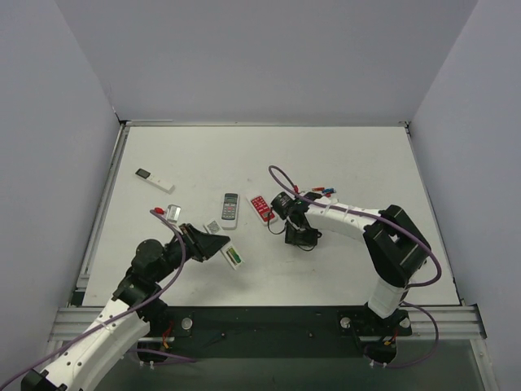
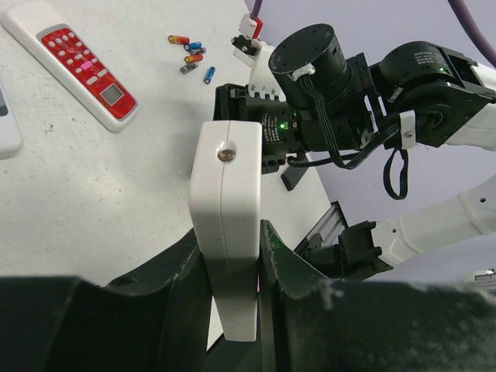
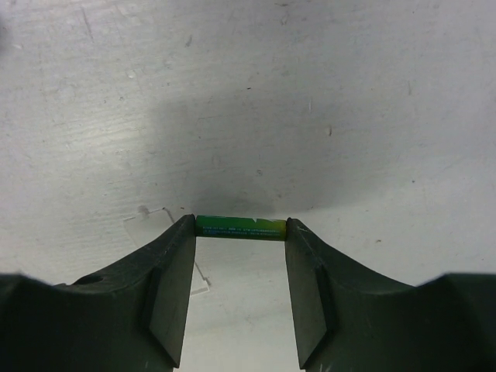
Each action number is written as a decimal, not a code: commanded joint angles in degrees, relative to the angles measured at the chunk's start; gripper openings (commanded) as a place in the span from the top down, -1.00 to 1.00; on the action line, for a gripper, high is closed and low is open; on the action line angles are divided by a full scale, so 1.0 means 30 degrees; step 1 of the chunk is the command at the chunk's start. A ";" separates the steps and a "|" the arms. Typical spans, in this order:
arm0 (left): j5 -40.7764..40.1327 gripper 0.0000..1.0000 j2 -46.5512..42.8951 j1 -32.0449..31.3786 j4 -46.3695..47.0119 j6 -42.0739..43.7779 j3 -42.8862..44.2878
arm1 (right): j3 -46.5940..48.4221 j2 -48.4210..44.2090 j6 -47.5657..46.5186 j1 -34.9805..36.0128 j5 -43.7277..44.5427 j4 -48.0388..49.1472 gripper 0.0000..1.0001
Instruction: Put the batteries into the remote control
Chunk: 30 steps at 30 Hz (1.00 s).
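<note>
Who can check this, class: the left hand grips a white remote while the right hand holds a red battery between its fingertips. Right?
Not quite. The battery in the right hand is green, not red; the right wrist view shows it. The rest stands: the left hand grips a white remote.

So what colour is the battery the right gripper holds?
Green battery, yellowish at one end; right wrist view.

Batteries behind right end effector
</note>
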 commanded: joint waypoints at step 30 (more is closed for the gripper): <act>0.0068 1.00 -0.0489 0.0074 0.0231 -0.0391 0.0024 | -0.1603 -0.5928 -0.9154 0.0118 -0.1655 0.0836 -0.52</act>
